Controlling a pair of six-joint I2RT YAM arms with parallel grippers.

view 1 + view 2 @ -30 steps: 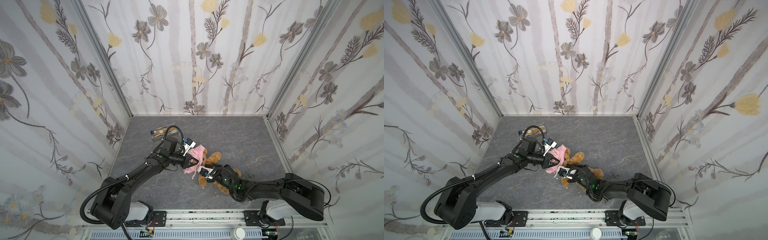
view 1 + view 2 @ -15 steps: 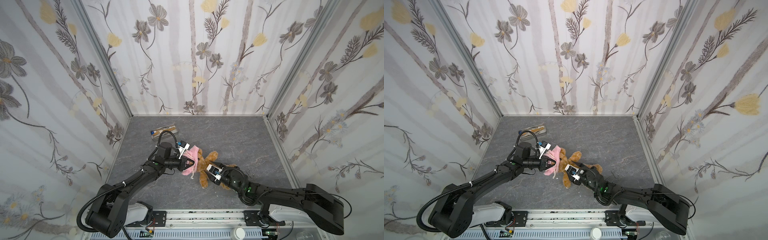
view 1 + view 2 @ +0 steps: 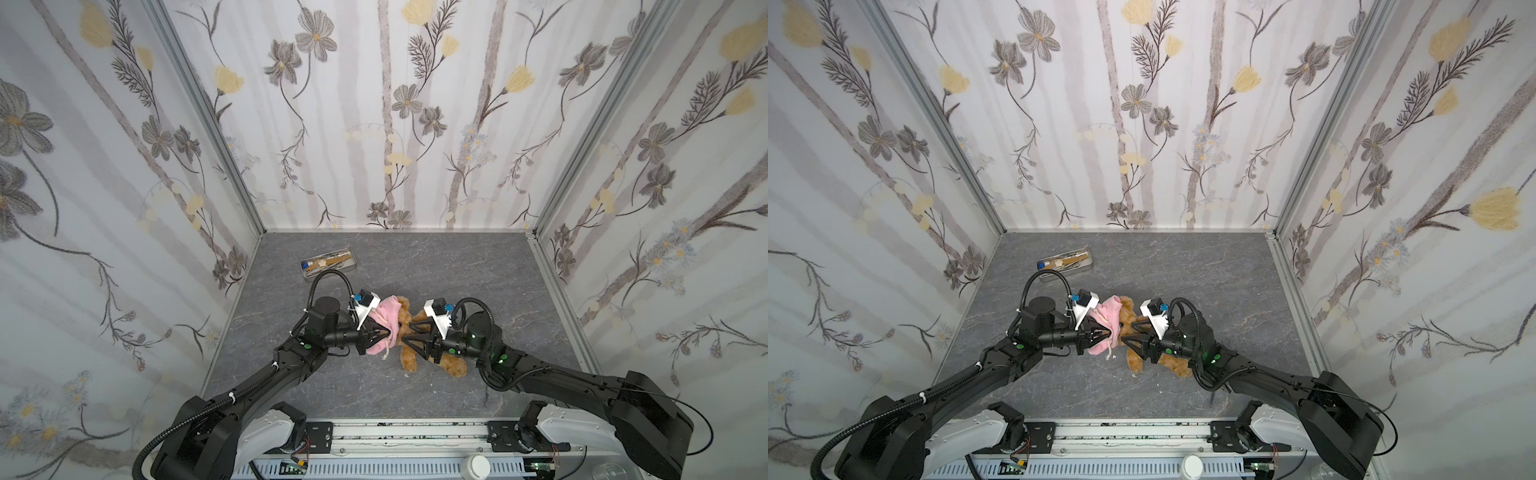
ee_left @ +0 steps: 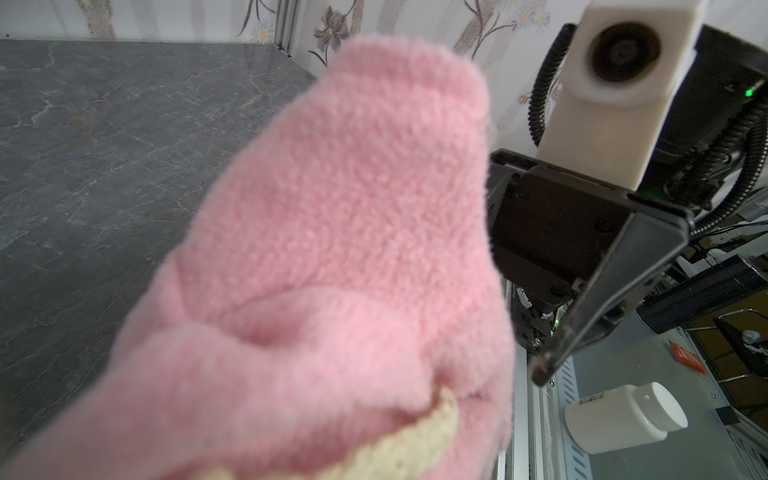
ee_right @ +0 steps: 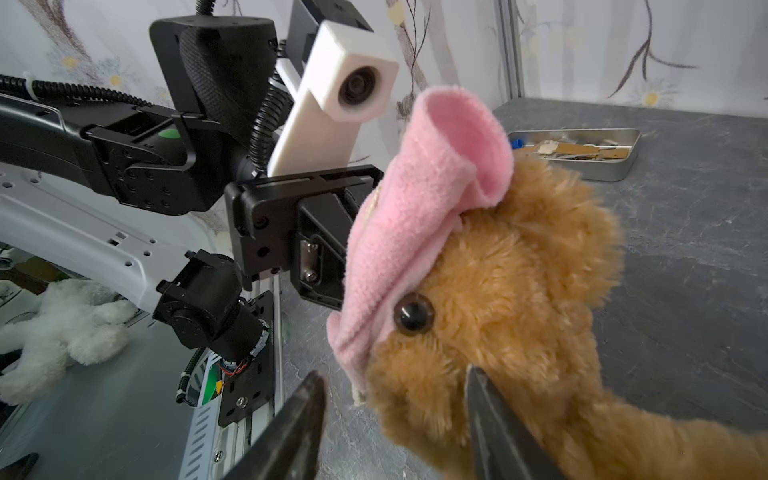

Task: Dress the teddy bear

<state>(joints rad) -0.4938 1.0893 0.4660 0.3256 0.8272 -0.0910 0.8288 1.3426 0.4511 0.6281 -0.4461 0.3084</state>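
1. The teddy bear (image 3: 408, 355) is held with its head well above the grey table (image 3: 478, 270), near the middle and toward the near edge, between your two pincers. In both top views you see only its legs and part of its head. The right arm (image 3: 540, 374) covers most of its body.
2. A pink garment (image 3: 384, 318) is draped over the top of the bear's head. In the right wrist view the garment (image 5: 419, 208) reaches down to just above one dark eye of the bear (image 5: 511, 299). The other eye is hidden.
3. Your left pincer (image 3: 381, 331) is clamped tight on the pink garment, right beside the bear's head. In the left wrist view the blurred cloth (image 4: 332, 249) fills most of the frame and hides the fingertips.
4. Your right pincer (image 3: 409, 332) stands with its jaws spread and holds nothing. In the right wrist view (image 5: 395, 415) its fingers sit on either side of the bear's muzzle. One finger is clear of the fur. The other overlaps it, and you cannot tell whether it touches.
5. A tin tray (image 3: 352, 259) sits toward the back left of the table, well apart from the bear. Its contents are too small to name.
6. Off the table, a white bottle (image 4: 623, 415) stands upright. A white plush toy (image 5: 62, 332) is cut off by the frame edge.
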